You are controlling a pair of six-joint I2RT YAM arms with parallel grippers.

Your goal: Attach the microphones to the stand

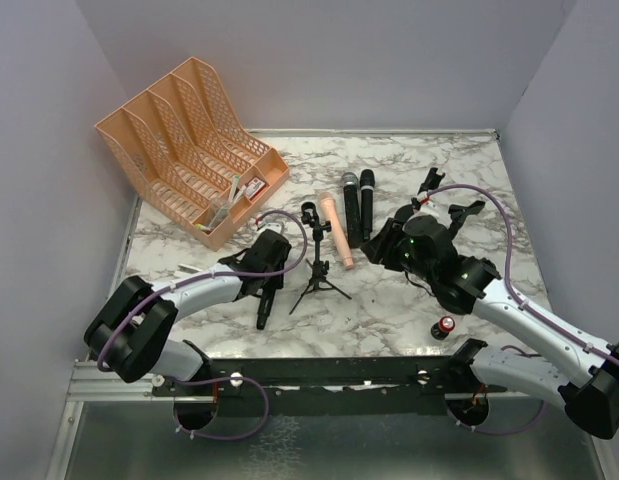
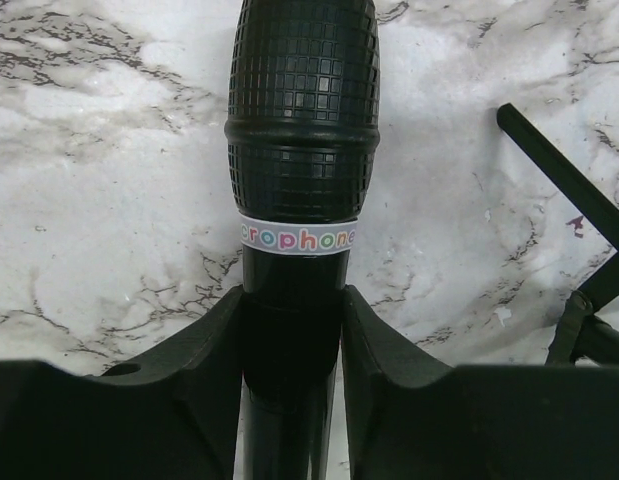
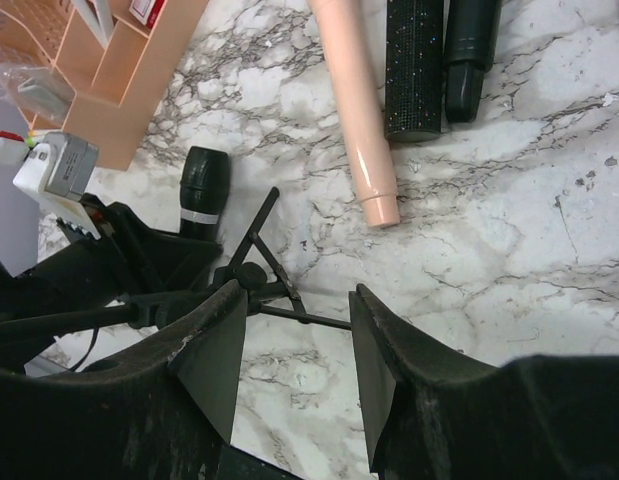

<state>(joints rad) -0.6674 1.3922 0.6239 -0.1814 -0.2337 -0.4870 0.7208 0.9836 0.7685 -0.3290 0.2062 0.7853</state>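
My left gripper (image 1: 266, 283) is shut on an all-black microphone (image 1: 263, 310) that lies low over the table, left of the stand. In the left wrist view its gridded head (image 2: 302, 110) points away and the fingers (image 2: 204, 340) clamp its body. The small black tripod stand (image 1: 317, 272) is upright mid-table, its clip (image 1: 309, 213) empty. A peach-pink microphone (image 1: 336, 232), a silver-headed black one (image 1: 351, 205) and an all-black one (image 1: 368, 200) lie side by side behind it. My right gripper (image 1: 381, 243) is open and empty, right of the stand, whose legs (image 3: 259, 285) show ahead of its fingers (image 3: 214, 350).
A peach desk organizer (image 1: 189, 140) with small items stands at the back left; its corner shows in the right wrist view (image 3: 119, 90). A small red-topped battery (image 1: 445, 327) stands near the front right. Grey walls close in the table on three sides.
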